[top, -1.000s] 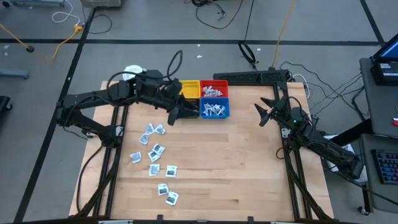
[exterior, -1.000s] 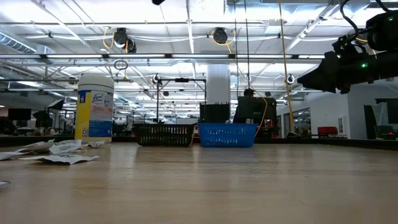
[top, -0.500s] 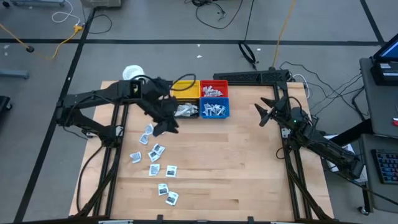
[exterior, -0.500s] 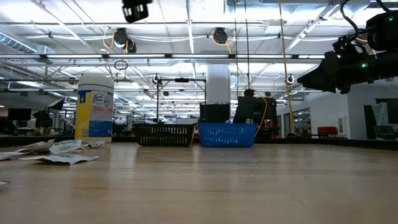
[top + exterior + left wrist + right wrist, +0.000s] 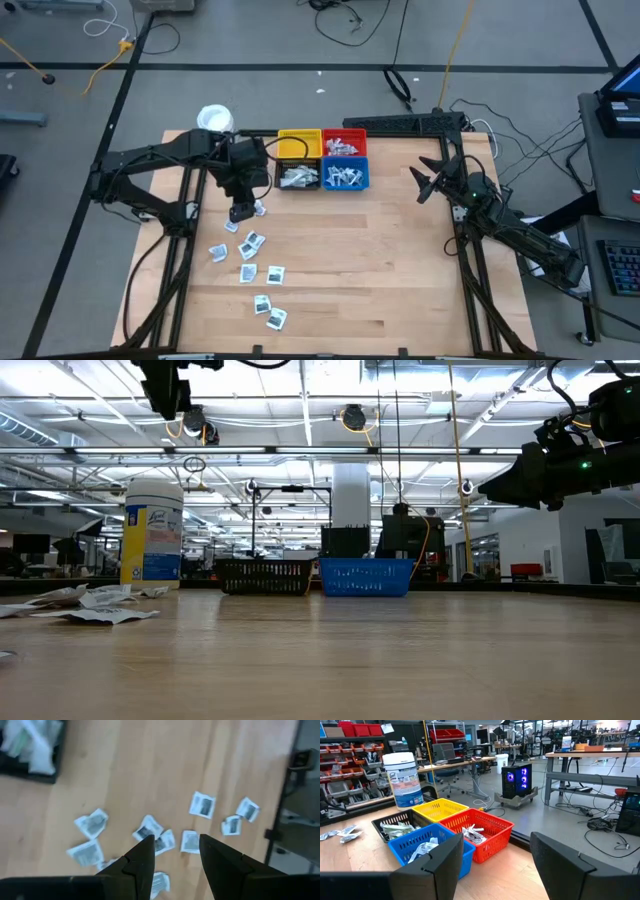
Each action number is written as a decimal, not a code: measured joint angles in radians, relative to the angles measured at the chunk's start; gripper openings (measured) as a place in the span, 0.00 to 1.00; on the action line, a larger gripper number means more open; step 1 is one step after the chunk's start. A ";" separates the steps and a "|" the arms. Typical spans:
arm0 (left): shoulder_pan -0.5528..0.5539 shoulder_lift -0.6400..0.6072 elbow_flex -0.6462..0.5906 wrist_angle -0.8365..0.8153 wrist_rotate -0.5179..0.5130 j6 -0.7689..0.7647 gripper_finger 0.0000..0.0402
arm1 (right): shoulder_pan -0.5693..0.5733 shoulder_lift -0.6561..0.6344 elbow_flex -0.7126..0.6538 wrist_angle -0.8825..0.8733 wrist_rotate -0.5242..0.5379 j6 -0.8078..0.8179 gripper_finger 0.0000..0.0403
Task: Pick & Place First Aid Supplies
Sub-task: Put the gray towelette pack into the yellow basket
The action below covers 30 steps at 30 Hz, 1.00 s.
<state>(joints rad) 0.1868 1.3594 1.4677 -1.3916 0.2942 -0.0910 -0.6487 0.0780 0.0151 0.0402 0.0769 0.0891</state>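
Observation:
Several small white first aid packets [image 5: 250, 258] lie flat and loose on the left half of the wooden table; the left wrist view shows them [image 5: 148, 827] from above. My left gripper [image 5: 176, 847] hangs open over the far end of this scatter [image 5: 240, 211], pointing steeply down, with nothing between its fingers. More packets fill the black bin [image 5: 297, 178], the blue bin [image 5: 346, 177] and the red bin [image 5: 345, 144]. My right gripper [image 5: 418, 185] waits open at the table's right, level and off the surface [image 5: 495, 865].
A yellow bin [image 5: 298, 146] stands beside the red one at the far middle. A white-lidded round jar [image 5: 213, 118] stands at the far left corner [image 5: 152, 532]. Bare wood [image 5: 380, 270] spans the middle and right of the table.
My left gripper has swung from over the black bin toward the table's left and near edges and come down, tipping from almost level to steeply downward, until it hangs above the loose packets. Its fingers have kept the same gap. The packets have not moved.

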 joint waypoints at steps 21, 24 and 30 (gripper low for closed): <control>-0.033 0.030 -0.181 -0.034 -0.303 -0.213 0.40 | 0.000 0.000 0.000 0.000 0.000 0.000 0.56; -0.045 0.048 -0.266 0.035 -0.305 -0.261 0.40 | 0.000 0.000 0.000 0.000 0.000 0.000 0.56; -0.087 0.114 -0.381 0.123 -0.302 -0.332 0.40 | 0.000 0.000 0.000 0.000 0.000 0.000 0.57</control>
<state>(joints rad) 0.1003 1.4735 1.0865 -1.2686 -0.0082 -0.4234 -0.6485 0.0778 0.0147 0.0406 0.0769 0.0891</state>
